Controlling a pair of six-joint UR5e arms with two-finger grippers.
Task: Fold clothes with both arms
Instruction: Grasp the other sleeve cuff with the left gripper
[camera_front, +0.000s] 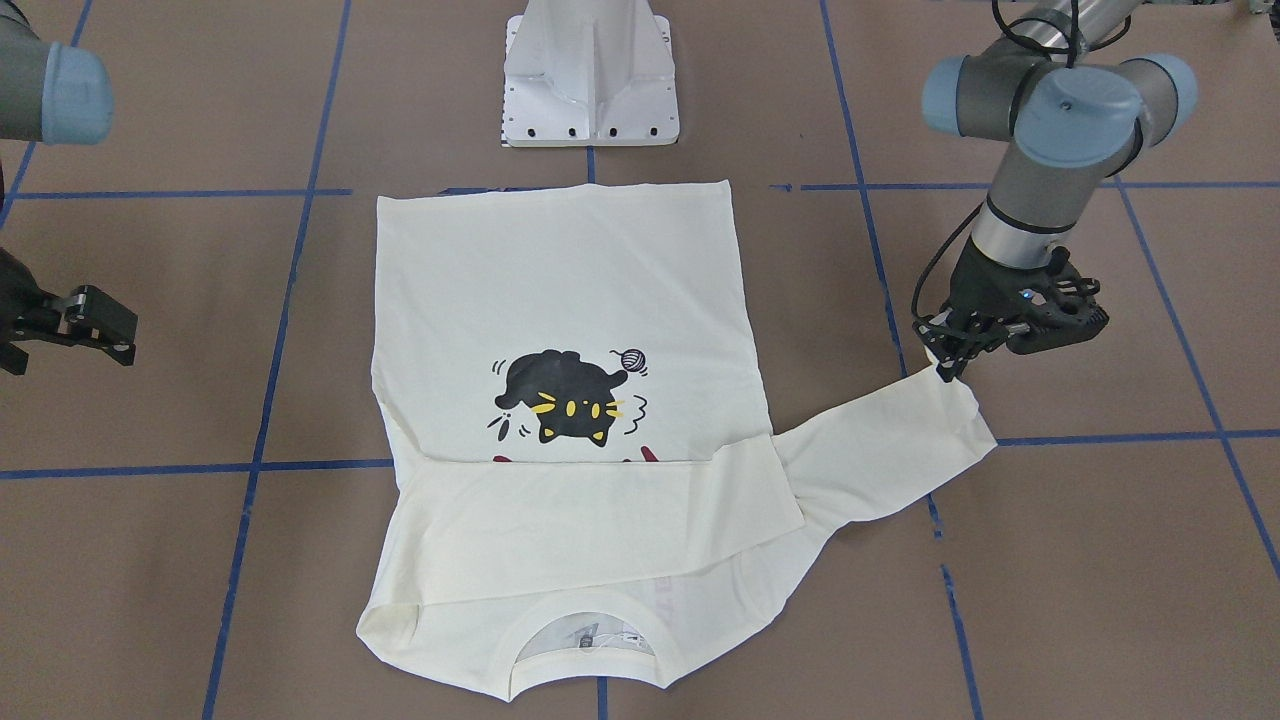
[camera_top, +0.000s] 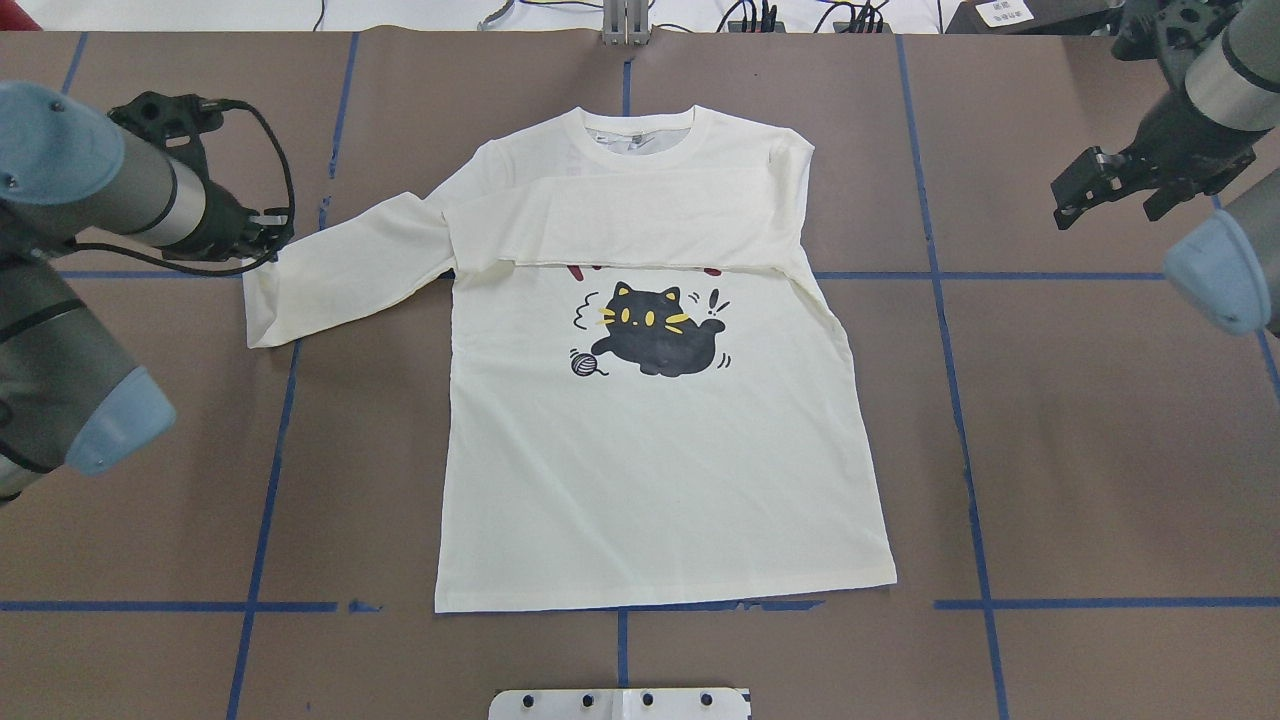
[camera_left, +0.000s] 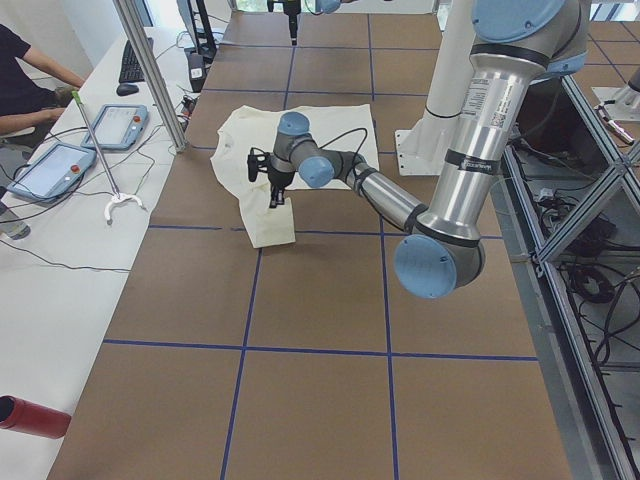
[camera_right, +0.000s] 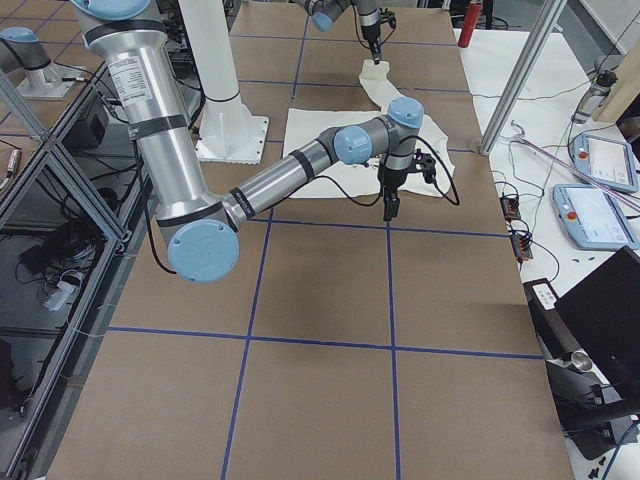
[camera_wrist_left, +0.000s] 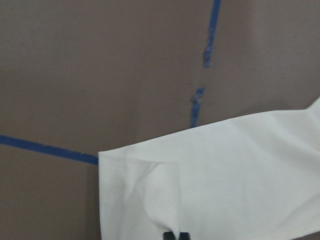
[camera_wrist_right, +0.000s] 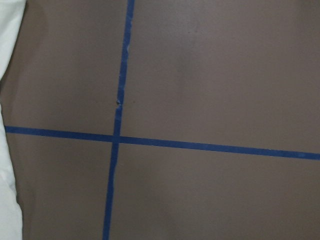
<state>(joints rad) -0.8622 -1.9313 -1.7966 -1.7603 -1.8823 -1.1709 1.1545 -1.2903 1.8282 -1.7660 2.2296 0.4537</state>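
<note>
We see the cream T-shirt (camera_top: 660, 470) lying flat, print up, in the middle of the brown worktop (camera_top: 1100, 450). In the overhead view its collar is toward the top of the frame and its hem toward the bottom. One sleeve (camera_top: 640, 215) is folded across the chest, just above the black cat (camera_top: 655, 335), and covers most of the red lettering. The other sleeve (camera_top: 340, 270) stretches out toward the left of that frame. The left pincer (camera_top: 278, 245) is pressed together on its cuff end, and in the left wrist view we see the dark fingertips (camera_wrist_left: 172, 235) nipping a raised fold of the cloth. At the upper right of the overhead frame the right pincer (camera_top: 1105, 200) is spread and holds nothing, well apart from the shirt, above bare worktop crossed by blue tape (camera_wrist_right: 120, 75).
</note>
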